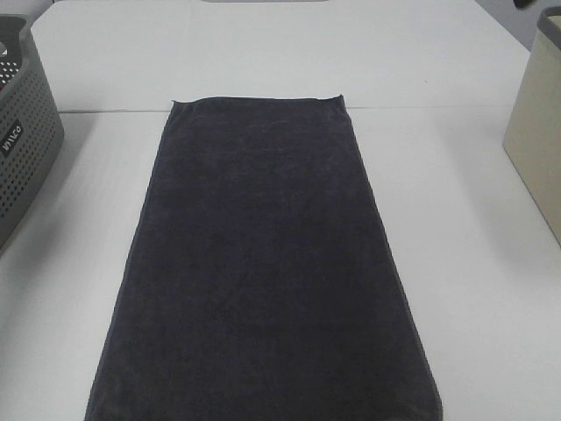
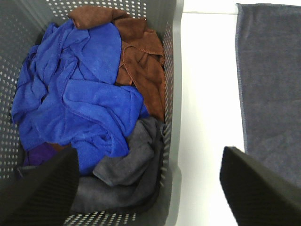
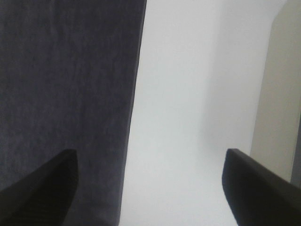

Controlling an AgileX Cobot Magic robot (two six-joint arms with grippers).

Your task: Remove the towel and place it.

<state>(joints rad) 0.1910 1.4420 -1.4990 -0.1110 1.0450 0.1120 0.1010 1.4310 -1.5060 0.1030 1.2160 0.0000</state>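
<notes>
The towel, dark navy-charcoal and much longer than wide, lies flat and spread lengthwise down the middle of the white table. Neither arm shows in the high view. In the left wrist view my left gripper stands open above the wall of a grey basket, with the towel's hemmed edge off to one side. In the right wrist view my right gripper is open over bare table beside the towel's long edge. Nothing sits between either pair of fingers.
A grey perforated basket at the table's left edge holds blue, brown and dark grey cloths. A beige bin stands at the right edge, its wall close to my right gripper.
</notes>
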